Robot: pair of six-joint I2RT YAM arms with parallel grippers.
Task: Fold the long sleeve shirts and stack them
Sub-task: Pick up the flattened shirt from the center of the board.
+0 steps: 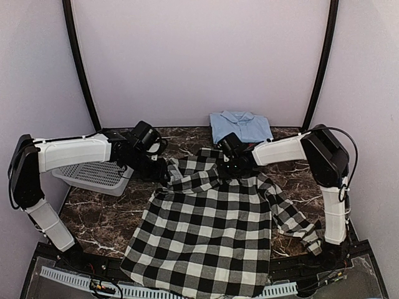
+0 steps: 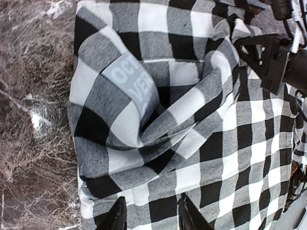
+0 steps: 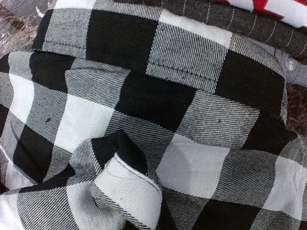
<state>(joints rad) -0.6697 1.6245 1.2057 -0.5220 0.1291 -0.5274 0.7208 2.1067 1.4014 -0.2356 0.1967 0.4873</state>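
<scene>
Nearest, checked shirt [image 1: 206, 243] lies spread on marble table [image 1: 100, 218], hem over the front edge. Left gripper [image 2: 152, 215] part-open over its bunched shoulder; right gripper [image 1: 229, 167] closed at collar, hold unclear. Grey basket [image 1: 93, 175] under left arm; folded blue shirt [image 1: 242, 126] at back

Soft, even light from above filled the overhead view, and the pale walls carried a faint lilac cast. The left arm [image 1: 75, 152] threw only a dim, soft-edged shadow toward the grey basket [image 1: 93, 176] and the marble table [image 1: 100, 218]. The black poles [image 1: 78, 62] bowed near the picture's edges, a wide-lens distortion. In the left wrist view the weave of the black-and-white checked shirt [image 2: 192, 143] was crisp. A small white glare lay on the marble at left, and the left gripper's [image 2: 153, 218] dark fingertips [image 2: 117, 218] were blurred. The right wrist view was sharp mid-frame, with deep shade in the folds. The red shirt [image 3: 256, 5] at the top was slightly soft.
</scene>
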